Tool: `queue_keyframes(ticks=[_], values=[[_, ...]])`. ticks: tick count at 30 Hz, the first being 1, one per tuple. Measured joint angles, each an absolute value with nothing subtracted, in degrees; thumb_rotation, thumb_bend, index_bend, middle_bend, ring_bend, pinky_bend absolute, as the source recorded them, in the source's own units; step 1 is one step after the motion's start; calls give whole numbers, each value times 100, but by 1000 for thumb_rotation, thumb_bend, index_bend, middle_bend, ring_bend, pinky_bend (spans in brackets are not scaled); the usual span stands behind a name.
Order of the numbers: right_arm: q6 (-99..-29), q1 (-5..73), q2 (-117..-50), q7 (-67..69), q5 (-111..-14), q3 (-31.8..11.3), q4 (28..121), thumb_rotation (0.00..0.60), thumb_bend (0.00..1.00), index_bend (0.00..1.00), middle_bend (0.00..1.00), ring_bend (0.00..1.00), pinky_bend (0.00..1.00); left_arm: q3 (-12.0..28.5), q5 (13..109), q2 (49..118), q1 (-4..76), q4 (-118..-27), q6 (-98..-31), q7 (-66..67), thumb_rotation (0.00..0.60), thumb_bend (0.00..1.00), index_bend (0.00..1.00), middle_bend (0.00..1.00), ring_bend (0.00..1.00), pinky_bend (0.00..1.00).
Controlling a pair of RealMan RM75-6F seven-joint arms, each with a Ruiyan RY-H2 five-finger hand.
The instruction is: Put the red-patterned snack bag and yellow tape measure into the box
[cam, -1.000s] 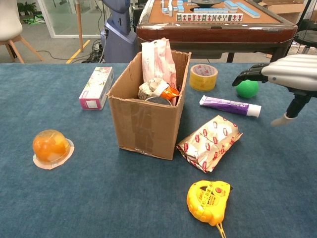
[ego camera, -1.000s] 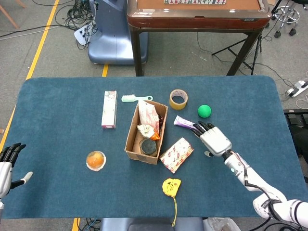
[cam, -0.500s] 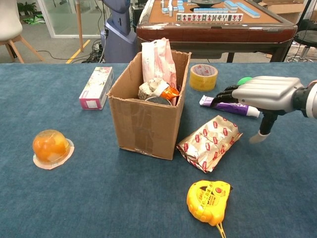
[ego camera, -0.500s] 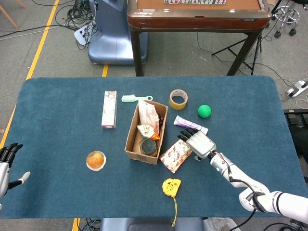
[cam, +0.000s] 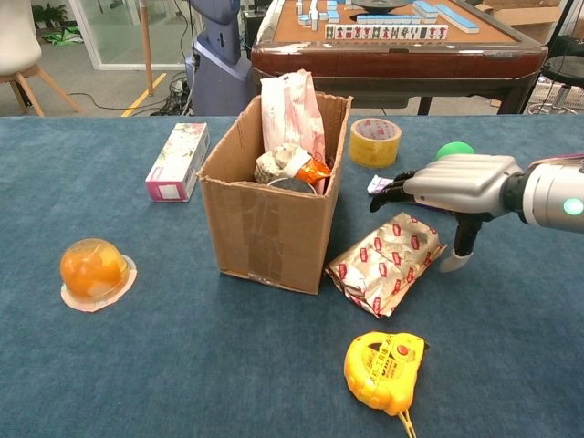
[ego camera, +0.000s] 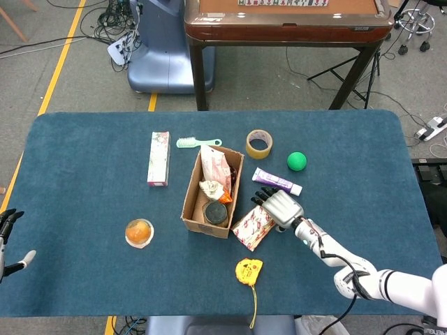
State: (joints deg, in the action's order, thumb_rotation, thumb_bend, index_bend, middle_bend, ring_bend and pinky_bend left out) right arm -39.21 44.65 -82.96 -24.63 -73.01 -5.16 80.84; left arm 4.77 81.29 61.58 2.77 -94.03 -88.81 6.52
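Note:
The red-patterned snack bag [ego camera: 253, 227] [cam: 383, 262] lies flat on the blue table just right of the cardboard box [ego camera: 211, 192] [cam: 270, 219]. My right hand [ego camera: 280, 206] [cam: 451, 182] hovers open over the bag's far end, fingers stretched toward the box and thumb hanging down on the right; I cannot tell whether it touches the bag. The yellow tape measure [ego camera: 248, 270] [cam: 383, 369] lies near the front edge, below the bag. My left hand [ego camera: 10, 234] shows at the far left edge, open and holding nothing.
The box holds a tall pink bag [cam: 292, 113], a can and wrappers. Around it lie a pink carton [ego camera: 159, 158], a green brush [ego camera: 196, 143], a tape roll [ego camera: 258, 144], a green ball [ego camera: 297, 161], a purple tube [ego camera: 277, 181] and an orange jelly cup [ego camera: 139, 232].
My right hand has moved left and down from beside the purple tube to over the snack bag's far end. My left hand has drifted further off the left edge.

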Motion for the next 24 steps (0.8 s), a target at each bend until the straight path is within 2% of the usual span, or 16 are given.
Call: queue_keyframes(ticks=[5, 13, 19, 24], values=[[-3862, 4571, -8401, -2393, -7287, -475, 7958, 600, 0, 139, 184, 66, 225, 505, 8037, 6113, 241, -9463, -8909, 726, 600, 135, 194, 169, 167, 341], [-3828, 4708, -8481, -2513, -7186, -427, 7874, 600, 0, 139, 249, 124, 228, 564, 7887, 6079, 207, -9524, -8929, 827, 600, 135, 194, 172, 168, 341], [-3806, 4790, -8554, -2649, -7004, -387, 7784, 600, 2, 141, 324, 200, 231, 579, 7856, 6039, 181, -9571, -8941, 802, 600, 135, 194, 175, 167, 341], [-3786, 4844, -8605, -2665, -6908, -354, 7741, 600, 26, 185, 380, 259, 267, 600, 7799, 6025, 170, -9576, -8937, 817, 600, 135, 194, 175, 168, 341]])
